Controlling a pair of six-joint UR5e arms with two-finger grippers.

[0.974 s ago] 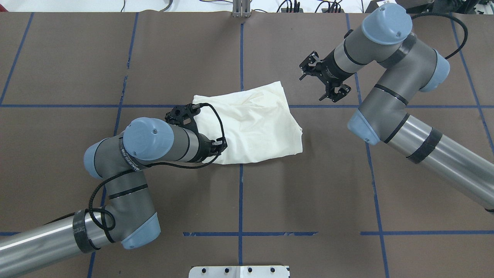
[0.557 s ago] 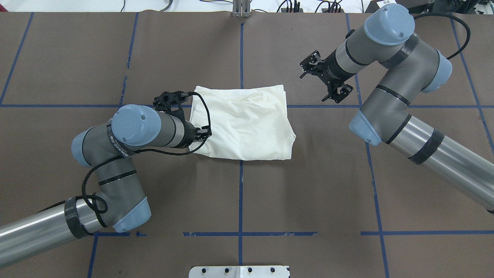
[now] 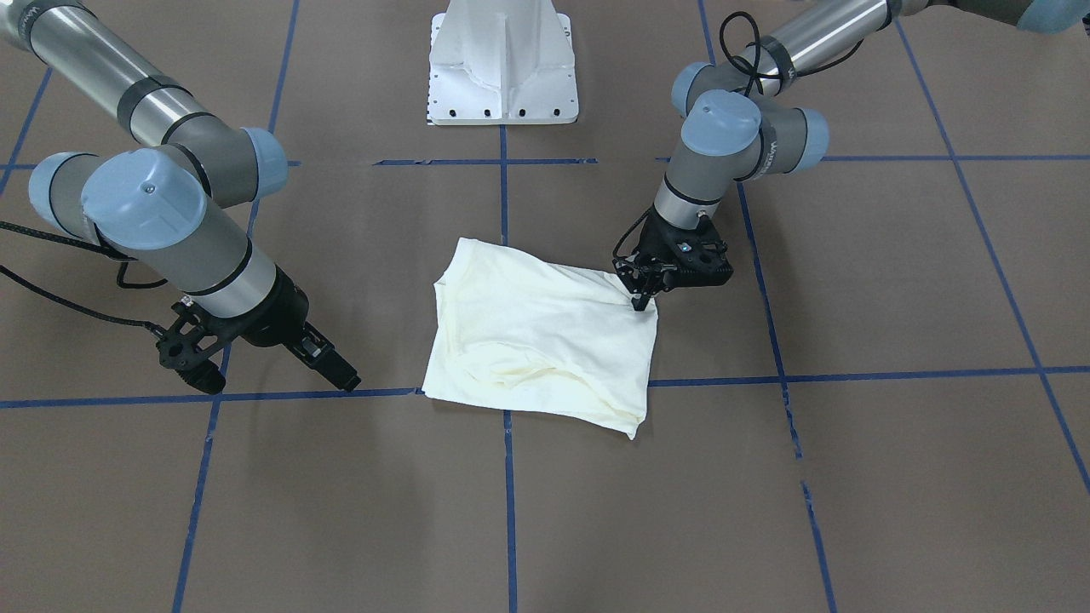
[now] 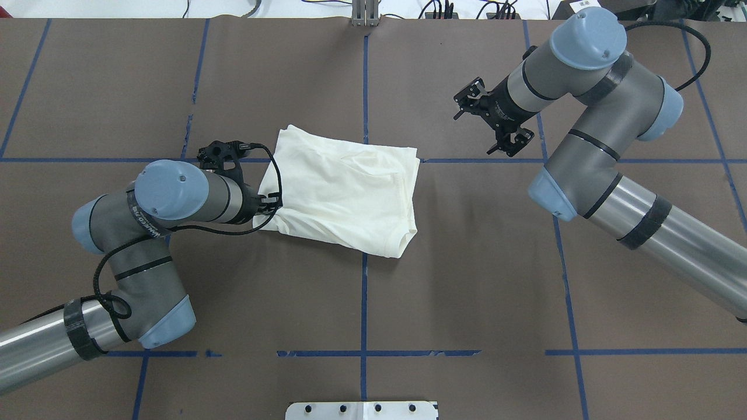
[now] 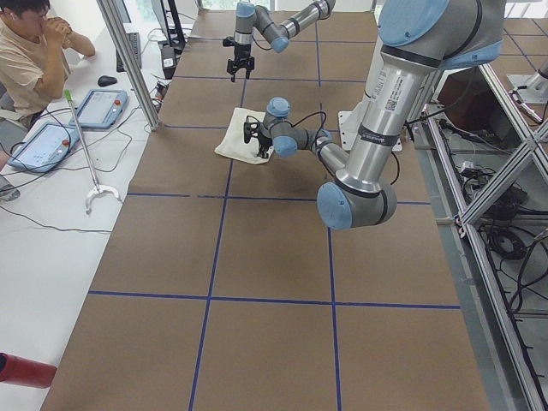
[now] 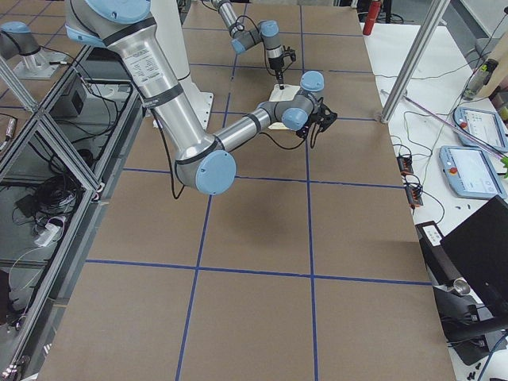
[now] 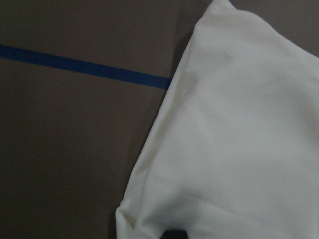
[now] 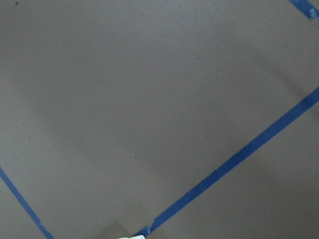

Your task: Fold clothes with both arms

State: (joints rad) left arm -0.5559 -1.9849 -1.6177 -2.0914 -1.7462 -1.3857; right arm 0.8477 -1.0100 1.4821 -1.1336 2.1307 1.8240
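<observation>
Overhead exterior: left gripper [image 4: 269, 203] pinches the shirt [image 4: 344, 189] at its nine-o'clock edge; right gripper [image 4: 474, 132] gapes empty at two o'clock. Best drag low, slowly.

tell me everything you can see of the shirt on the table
The shirt is plain cream, soft-looking cloth, folded into a rough, skewed rectangle with a few creases and a seamed hem along one edge; no print shows. It lies flat on the brown table across a blue tape line. The left pincer pinches its corner on the robot's left side; nothing else touches it.
</observation>
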